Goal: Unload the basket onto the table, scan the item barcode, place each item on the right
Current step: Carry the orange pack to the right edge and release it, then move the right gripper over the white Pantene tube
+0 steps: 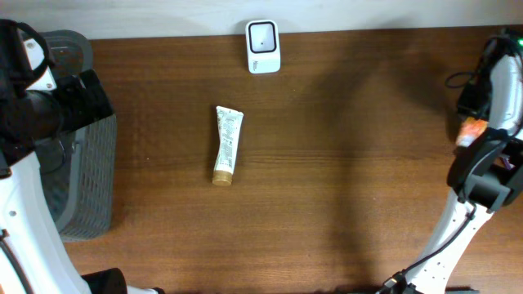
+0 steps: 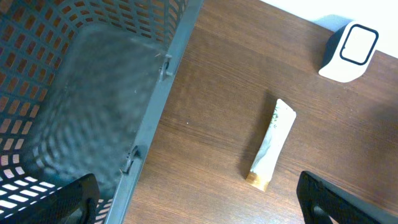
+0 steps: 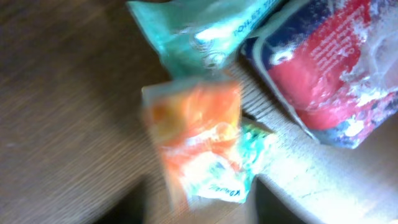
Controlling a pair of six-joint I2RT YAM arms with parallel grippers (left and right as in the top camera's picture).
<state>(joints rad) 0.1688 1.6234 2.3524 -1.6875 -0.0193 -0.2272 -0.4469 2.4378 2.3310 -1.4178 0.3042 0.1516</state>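
A white tube with a gold cap (image 1: 226, 144) lies flat mid-table, cap toward the front; the left wrist view shows the tube (image 2: 272, 144) too. The white barcode scanner (image 1: 263, 46) stands at the back edge, its window (image 2: 349, 51) facing up. My left gripper (image 2: 199, 202) hangs wide open over the basket's rim, well left of the tube, holding nothing. At the far right, an orange packet (image 3: 196, 137) sits between the fingers of my right gripper (image 3: 205, 208). Blur hides whether they press on it. From overhead the packet (image 1: 471, 131) shows beside the right arm.
A grey mesh basket (image 1: 82, 180) stands at the left edge, its rim (image 2: 174, 74) under my left wrist. By the right gripper lie a teal pack (image 3: 205, 31) and a red and blue bag (image 3: 323, 68).
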